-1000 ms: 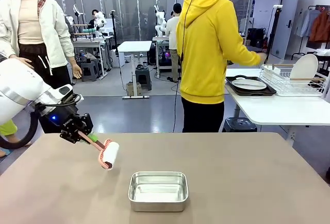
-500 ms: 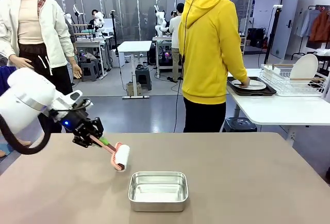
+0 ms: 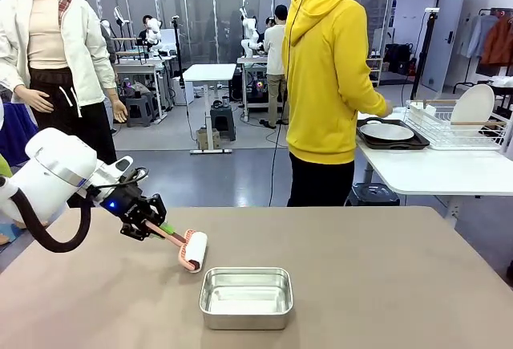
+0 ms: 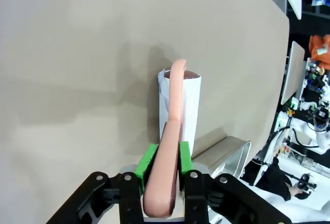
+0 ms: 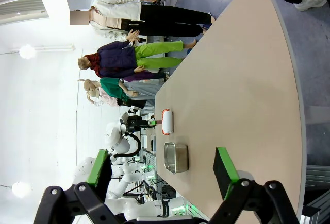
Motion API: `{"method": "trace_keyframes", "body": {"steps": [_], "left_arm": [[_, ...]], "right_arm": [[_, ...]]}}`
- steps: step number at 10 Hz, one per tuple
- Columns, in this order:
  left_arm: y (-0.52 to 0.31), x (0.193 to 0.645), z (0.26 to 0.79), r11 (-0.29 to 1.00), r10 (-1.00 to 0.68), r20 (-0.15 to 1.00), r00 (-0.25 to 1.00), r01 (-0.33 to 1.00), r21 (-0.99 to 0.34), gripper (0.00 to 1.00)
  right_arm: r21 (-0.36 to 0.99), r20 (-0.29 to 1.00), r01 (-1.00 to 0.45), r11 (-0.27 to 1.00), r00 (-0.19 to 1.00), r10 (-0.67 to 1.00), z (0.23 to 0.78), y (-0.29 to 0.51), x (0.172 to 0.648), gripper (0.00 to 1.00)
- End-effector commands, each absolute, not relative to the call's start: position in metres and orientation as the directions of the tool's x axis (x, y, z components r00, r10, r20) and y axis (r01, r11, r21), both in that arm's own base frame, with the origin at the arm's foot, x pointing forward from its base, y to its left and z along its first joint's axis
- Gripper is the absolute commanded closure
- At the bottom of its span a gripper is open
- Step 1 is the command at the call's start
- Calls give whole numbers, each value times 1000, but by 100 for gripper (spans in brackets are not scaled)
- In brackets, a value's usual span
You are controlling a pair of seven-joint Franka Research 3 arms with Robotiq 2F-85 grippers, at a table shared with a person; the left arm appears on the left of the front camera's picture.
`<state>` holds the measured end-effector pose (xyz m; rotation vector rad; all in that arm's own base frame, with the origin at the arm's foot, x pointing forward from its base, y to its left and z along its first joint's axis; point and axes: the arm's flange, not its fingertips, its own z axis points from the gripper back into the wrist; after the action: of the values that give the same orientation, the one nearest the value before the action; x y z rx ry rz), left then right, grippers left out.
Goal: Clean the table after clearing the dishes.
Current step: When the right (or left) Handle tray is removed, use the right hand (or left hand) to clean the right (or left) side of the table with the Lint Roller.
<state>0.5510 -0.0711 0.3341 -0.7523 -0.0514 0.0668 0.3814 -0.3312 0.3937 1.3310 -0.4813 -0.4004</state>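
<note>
The taupe table spreads across the front view. My left gripper is low over its left part, shut on the pink handle of a lint roller. The roller's white roll points down and right and lies on or just above the tabletop, close to the steel pan's left corner. In the left wrist view the green pads clamp the handle and the roll lies against the table. My right gripper is open and empty above the table's end. A dish, a white plate on a dark tray, sits on the white side table.
A person in a yellow hoodie stands at the far edge, turned toward the side table with its wire rack. The right wrist view shows the roller and pan far off.
My left gripper has carried the lint roller rightward and down, bringing the roll close to the pan. The person's hand has shifted at the tray.
</note>
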Motion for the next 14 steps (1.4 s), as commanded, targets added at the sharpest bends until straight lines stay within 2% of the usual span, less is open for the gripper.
{"method": "trace_keyframes", "body": {"steps": [1, 3, 6, 11, 12, 13, 14], "left_arm": [[-60, 560, 304, 760, 27, 66, 997, 23, -650, 78], [-29, 557, 302, 808, 41, 138, 990, 48, -587, 78], [39, 543, 300, 821, 99, 123, 987, -11, -571, 78], [132, 507, 302, 886, 41, 105, 994, 12, -463, 78], [155, 504, 303, 899, 54, 96, 994, -6, -439, 78], [174, 501, 306, 875, 64, 76, 995, -20, -484, 78], [194, 500, 308, 899, 100, 66, 993, -62, -434, 78]], "right_arm": [[980, 110, -1, 198, 836, -538, 397, -331, 380, 0], [980, 110, -1, 198, 836, -538, 397, -331, 380, 0], [980, 110, -1, 198, 836, -538, 397, -331, 380, 0], [980, 110, -1, 198, 836, -538, 397, -331, 380, 0], [980, 110, -1, 198, 836, -538, 397, -331, 380, 0], [980, 110, -1, 198, 836, -538, 397, -331, 380, 0], [980, 110, -1, 198, 836, -538, 397, -331, 380, 0]]}}
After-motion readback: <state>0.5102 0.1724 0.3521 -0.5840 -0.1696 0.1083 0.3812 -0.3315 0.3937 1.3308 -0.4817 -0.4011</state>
